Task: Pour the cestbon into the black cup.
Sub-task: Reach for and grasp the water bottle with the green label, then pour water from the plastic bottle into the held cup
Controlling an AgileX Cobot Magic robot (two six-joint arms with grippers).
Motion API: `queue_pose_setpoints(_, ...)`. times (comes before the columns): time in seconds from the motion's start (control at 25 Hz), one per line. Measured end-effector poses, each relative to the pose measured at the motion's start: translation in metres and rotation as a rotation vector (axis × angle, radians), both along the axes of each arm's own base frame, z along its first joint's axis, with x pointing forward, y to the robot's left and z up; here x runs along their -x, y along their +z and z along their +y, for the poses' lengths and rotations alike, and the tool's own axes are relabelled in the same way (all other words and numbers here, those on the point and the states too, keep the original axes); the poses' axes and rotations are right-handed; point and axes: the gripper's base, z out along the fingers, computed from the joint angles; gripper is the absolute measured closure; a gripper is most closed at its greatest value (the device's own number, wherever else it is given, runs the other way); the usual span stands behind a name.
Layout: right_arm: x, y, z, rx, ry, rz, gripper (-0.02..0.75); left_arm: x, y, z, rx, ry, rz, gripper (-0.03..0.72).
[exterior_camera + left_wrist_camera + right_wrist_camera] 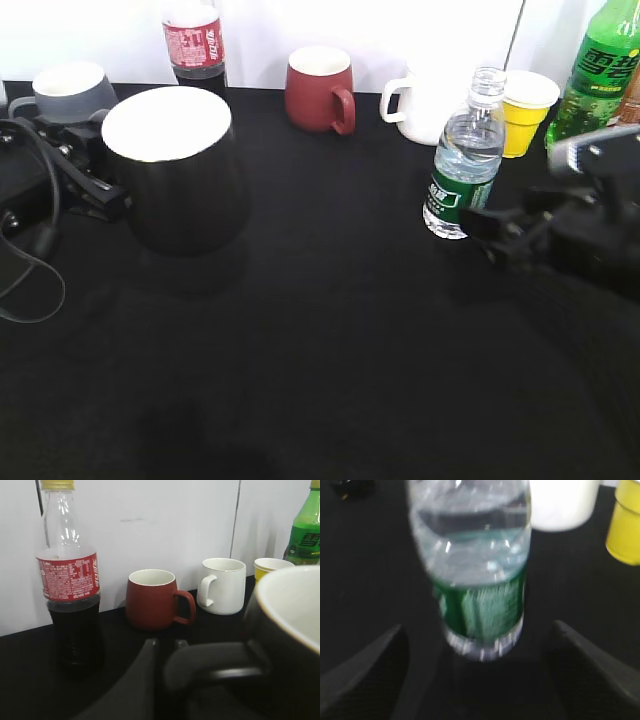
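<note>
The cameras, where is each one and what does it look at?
Exterior: looks down at a slant from the front at the table, both grippers at its sides.
Left wrist: low on the left arm, faces the back wall past the black cup; left gripper shows.
Right wrist: faces the cestbon between open fingers.
Shared: red mug, white mug.

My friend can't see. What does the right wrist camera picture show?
A blurry clear water bottle with a green label stands upright on a black table, between the open end effector fingers but not touching them. Behind it are a white mug and a yellow cup.
</note>
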Motion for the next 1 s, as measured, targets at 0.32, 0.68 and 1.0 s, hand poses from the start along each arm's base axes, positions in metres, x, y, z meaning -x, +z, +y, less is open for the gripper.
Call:
queue_pose_setpoints(0.32,-0.066,-0.015,0.022,-0.021,0.064,-0.084,0.093,0.001,-0.005,-0.001,-0.045,-0.022,0.03,0.637)
queue_pose_setpoints(0.68,-0.072,-0.012,0.026,-0.019,0.089,-0.11,0.237,0.002,-0.005,-0.002,-0.05,-0.029,0.029,0.638)
queue_pose_setpoints(1.0,-0.039,0.083,0.031,0.149,0.304,-0.367,0.237,0.004,-0.005,-0.061,-0.044,-0.274,-0.005,0.638)
